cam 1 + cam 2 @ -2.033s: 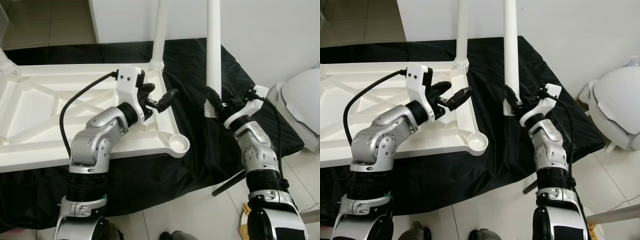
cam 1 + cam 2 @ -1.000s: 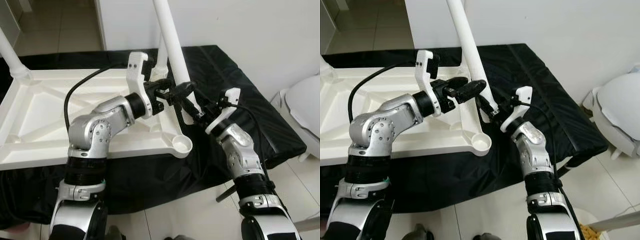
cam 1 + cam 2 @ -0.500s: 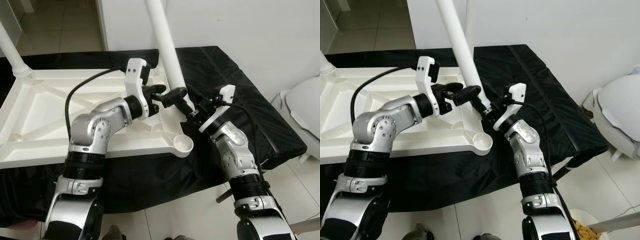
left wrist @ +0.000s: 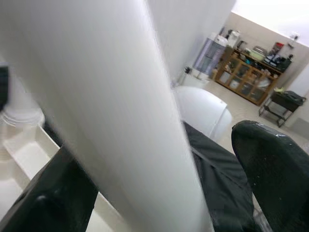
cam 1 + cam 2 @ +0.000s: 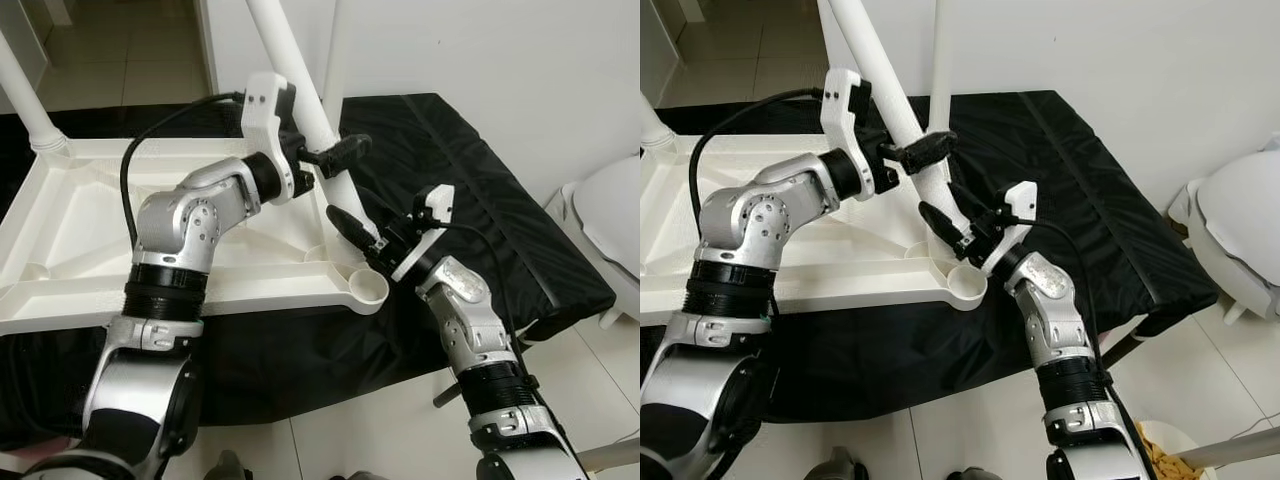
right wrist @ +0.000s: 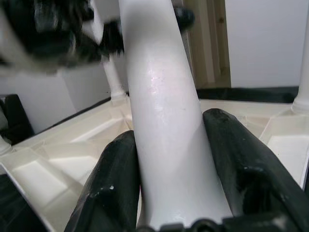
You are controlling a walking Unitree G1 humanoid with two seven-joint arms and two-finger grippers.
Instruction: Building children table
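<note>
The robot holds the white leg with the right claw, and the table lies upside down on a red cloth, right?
Not quite. The cloth is black, not red; the left eye view shows it. The rest is right: the right claw holds the white leg, and the table lies upside down.

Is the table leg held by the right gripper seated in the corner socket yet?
Not yet: the leg leans tilted above the empty corner socket.
</note>
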